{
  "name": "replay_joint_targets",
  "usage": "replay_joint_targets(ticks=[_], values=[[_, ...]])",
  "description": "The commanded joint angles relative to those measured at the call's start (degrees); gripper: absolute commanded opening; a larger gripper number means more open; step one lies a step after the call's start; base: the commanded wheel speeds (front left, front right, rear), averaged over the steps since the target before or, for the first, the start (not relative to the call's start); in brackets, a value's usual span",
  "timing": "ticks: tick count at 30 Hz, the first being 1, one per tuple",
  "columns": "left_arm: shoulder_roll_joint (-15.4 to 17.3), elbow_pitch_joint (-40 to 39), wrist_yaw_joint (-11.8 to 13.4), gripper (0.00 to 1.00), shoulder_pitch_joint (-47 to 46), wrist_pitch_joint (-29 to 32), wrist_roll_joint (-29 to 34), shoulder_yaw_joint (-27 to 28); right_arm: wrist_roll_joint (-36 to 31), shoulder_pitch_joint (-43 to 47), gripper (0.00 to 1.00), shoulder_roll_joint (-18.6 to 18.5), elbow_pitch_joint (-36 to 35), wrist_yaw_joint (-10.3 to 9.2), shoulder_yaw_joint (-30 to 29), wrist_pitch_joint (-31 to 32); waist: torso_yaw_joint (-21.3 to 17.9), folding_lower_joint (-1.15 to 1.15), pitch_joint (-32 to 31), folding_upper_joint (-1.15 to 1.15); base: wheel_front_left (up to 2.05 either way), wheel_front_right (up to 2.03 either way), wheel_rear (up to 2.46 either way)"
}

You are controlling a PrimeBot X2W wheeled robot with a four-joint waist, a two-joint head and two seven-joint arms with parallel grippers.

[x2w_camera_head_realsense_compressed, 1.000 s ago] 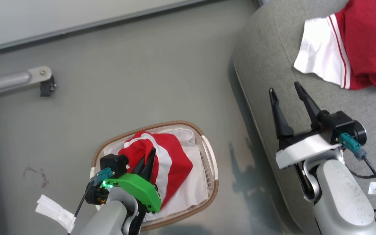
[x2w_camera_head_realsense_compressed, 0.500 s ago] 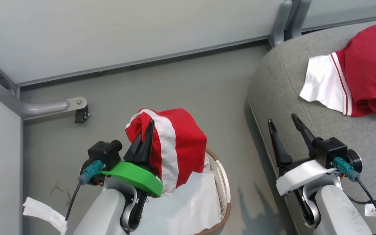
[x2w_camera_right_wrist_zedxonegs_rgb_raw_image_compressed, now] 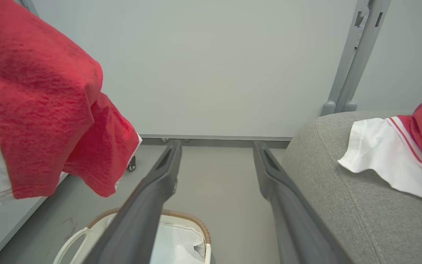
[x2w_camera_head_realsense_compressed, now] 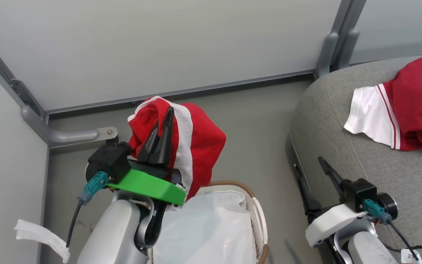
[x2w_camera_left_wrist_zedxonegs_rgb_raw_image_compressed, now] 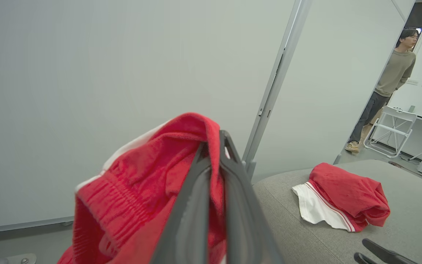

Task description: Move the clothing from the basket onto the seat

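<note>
My left gripper (x2w_camera_head_realsense_compressed: 167, 115) is shut on a red piece of clothing (x2w_camera_head_realsense_compressed: 200, 143) with a white stripe, hanging in the air above the basket (x2w_camera_head_realsense_compressed: 256, 207), whose white liner (x2w_camera_head_realsense_compressed: 211, 227) lies bare. In the left wrist view, both fingers (x2w_camera_left_wrist_zedxonegs_rgb_raw_image_compressed: 233, 190) pinch the red cloth (x2w_camera_left_wrist_zedxonegs_rgb_raw_image_compressed: 137, 194). A second red and white piece of clothing (x2w_camera_head_realsense_compressed: 412, 106) lies on the grey seat (x2w_camera_head_realsense_compressed: 335, 146) at the right. My right gripper (x2w_camera_head_realsense_compressed: 308, 163) stands open and empty at the seat's left edge, and its fingers (x2w_camera_right_wrist_zedxonegs_rgb_raw_image_compressed: 159, 183) are spread wide to the right of the basket (x2w_camera_right_wrist_zedxonegs_rgb_raw_image_compressed: 200, 223).
A grey partition wall with a metal post (x2w_camera_head_realsense_compressed: 328, 51) runs behind the floor. A bracket foot with a caster (x2w_camera_head_realsense_compressed: 71, 135) juts out at the left. A person (x2w_camera_left_wrist_zedxonegs_rgb_raw_image_compressed: 390, 80) stands in a doorway beyond the seat, near a white folding chair (x2w_camera_left_wrist_zedxonegs_rgb_raw_image_compressed: 387, 128).
My left gripper has lifted the red piece out of the basket and high above it. The head camera has tilted up. The right gripper has stayed open.
</note>
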Motion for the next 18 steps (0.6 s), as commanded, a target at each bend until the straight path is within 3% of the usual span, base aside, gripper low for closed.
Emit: replay_joint_targets(ticks=[1, 18], values=[[0.05, -0.25, -0.13, 0.00, -0.19, -0.02, 0.39, -0.08, -0.23, 0.85, 1.00, -0.23, 0.20, -0.08, 0.70, -0.01, 0.56, 0.00, -0.60, 0.00, 0.00, 0.00, 0.00], [-0.37, -0.47, -0.14, 0.00, -1.88, -0.03, -0.04, -3.84, 6.13, -7.67, 1.00, -0.23, 1.86, -0.08, 21.22, -0.01, 3.59, 0.00, 0.42, 0.00, 0.00, 0.00, 0.00]])
